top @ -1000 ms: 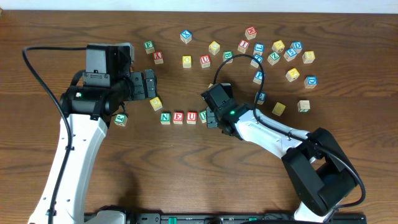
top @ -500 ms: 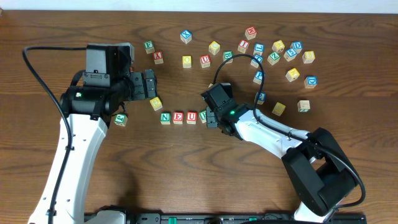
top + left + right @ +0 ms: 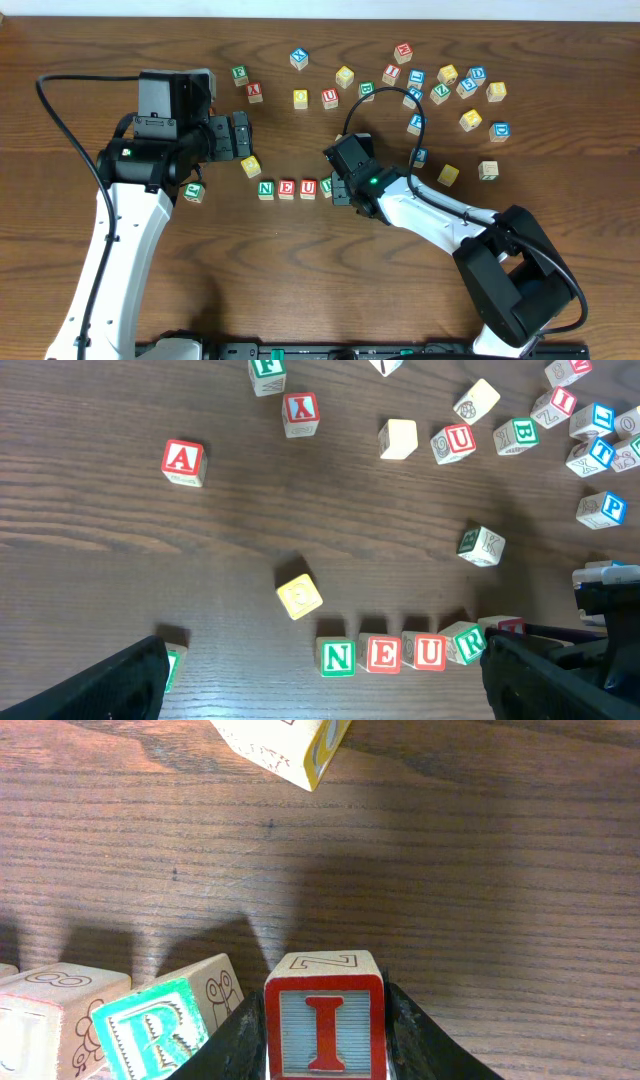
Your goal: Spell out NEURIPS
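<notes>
Right gripper [image 3: 325, 1045] clamps the I [image 3: 323, 1005] by its sides, just right of the skewed R [image 3: 160, 1020], apparently to extend N [image 3: 338, 656], E [image 3: 383, 653], U [image 3: 429, 652] rightward. Left gripper [image 3: 243, 137] hangs wide open, empty, left of N and farther back, clear of the word.

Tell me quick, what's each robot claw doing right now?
Left gripper: open, holding nothing.
Right gripper: shut on the small pale wooden cube with a red letter I.

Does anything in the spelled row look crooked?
Yes: the R block, last in the row, sits rotated, not square with the N block, E block and U block. The right gripper holds the I block beside it.
</notes>
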